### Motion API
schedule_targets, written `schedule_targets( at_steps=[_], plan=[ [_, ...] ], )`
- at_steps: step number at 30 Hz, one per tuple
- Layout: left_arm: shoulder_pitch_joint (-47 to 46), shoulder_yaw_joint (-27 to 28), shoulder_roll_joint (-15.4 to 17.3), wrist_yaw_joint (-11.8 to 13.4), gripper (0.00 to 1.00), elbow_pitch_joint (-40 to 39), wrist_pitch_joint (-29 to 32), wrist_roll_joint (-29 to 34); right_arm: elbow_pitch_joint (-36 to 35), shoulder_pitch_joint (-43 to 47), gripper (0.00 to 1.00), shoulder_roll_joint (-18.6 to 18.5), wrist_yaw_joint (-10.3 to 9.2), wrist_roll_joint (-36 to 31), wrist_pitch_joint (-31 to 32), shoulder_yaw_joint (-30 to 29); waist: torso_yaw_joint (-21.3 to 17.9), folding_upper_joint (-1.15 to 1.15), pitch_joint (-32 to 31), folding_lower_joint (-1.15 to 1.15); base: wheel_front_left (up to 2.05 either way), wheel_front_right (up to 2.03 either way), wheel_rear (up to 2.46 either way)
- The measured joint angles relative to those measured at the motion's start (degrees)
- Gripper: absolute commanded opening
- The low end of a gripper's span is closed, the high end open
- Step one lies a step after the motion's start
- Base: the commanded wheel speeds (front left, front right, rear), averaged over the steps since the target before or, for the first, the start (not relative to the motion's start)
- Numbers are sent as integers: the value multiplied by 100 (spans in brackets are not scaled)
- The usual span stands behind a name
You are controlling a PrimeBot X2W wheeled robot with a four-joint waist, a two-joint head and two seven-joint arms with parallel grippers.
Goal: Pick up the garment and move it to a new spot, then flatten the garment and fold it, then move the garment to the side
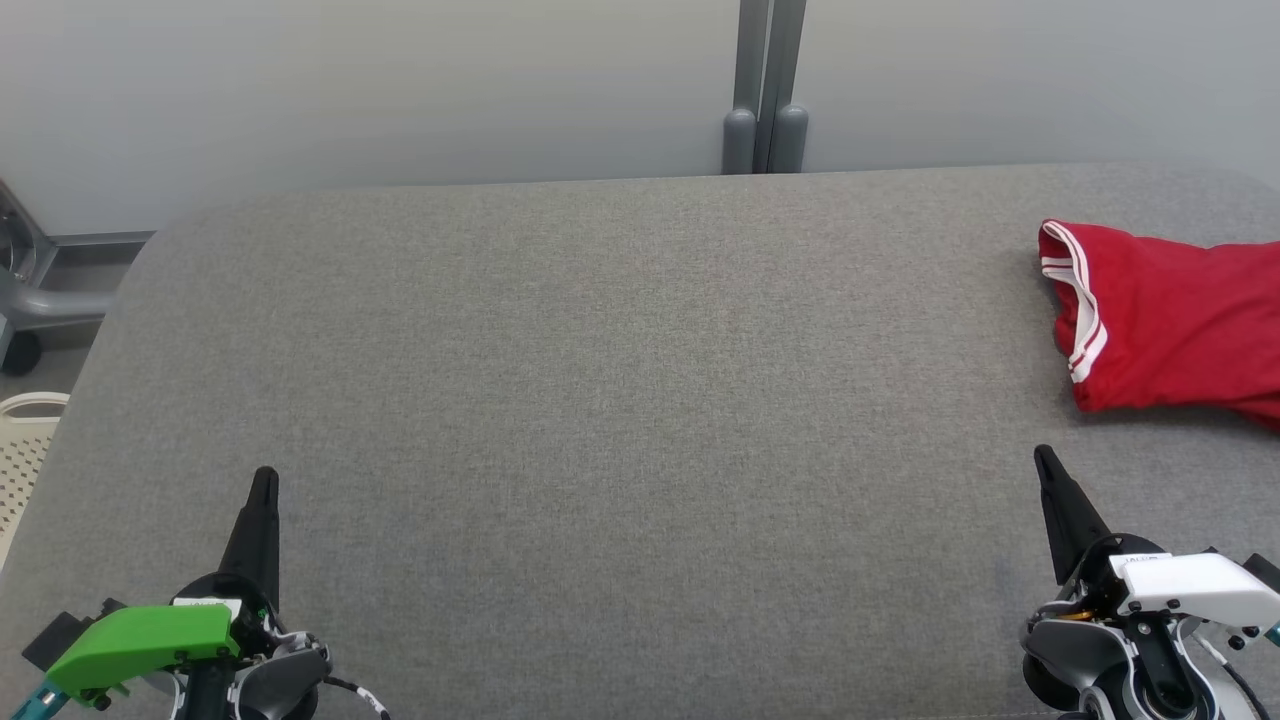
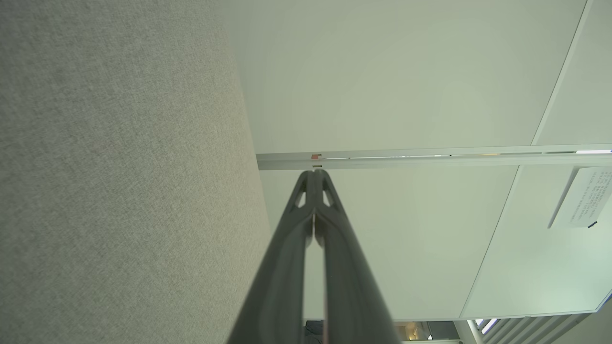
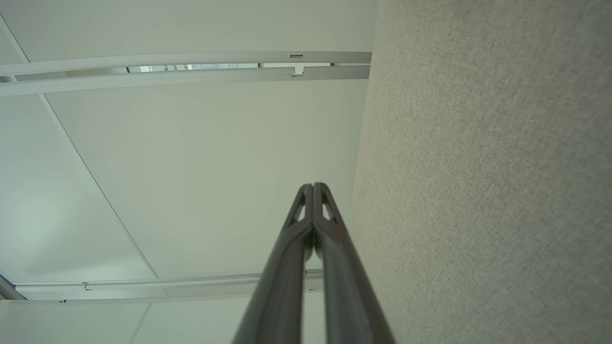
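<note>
A red garment (image 1: 1170,320) with white stripes along one hem lies bunched at the far right of the grey fabric table (image 1: 600,380), cut off by the head view's right edge. My left gripper (image 1: 264,478) sits at the lower left, shut and empty, fingers together. My right gripper (image 1: 1043,458) sits at the lower right, also shut and empty, a short way in front of the garment. In the left wrist view my left gripper (image 2: 314,172) shows its tips pressed together. In the right wrist view my right gripper (image 3: 313,185) is likewise closed.
A pale partition wall with a grey post (image 1: 765,90) runs behind the table. A perforated cream basket (image 1: 25,450) stands off the table's left edge, with a grey wheeled frame (image 1: 40,290) behind it. Both wrist views look along the table's edge toward wall panels.
</note>
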Motion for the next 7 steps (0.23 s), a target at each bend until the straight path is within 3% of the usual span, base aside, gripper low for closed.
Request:
schedule_targets(
  at_steps=[7],
  plan=[
    [0,0,0,0,0,0,0,0,0,0,0,0,0,0,0,0,0,0,0,0,0,0,0]
  ],
)
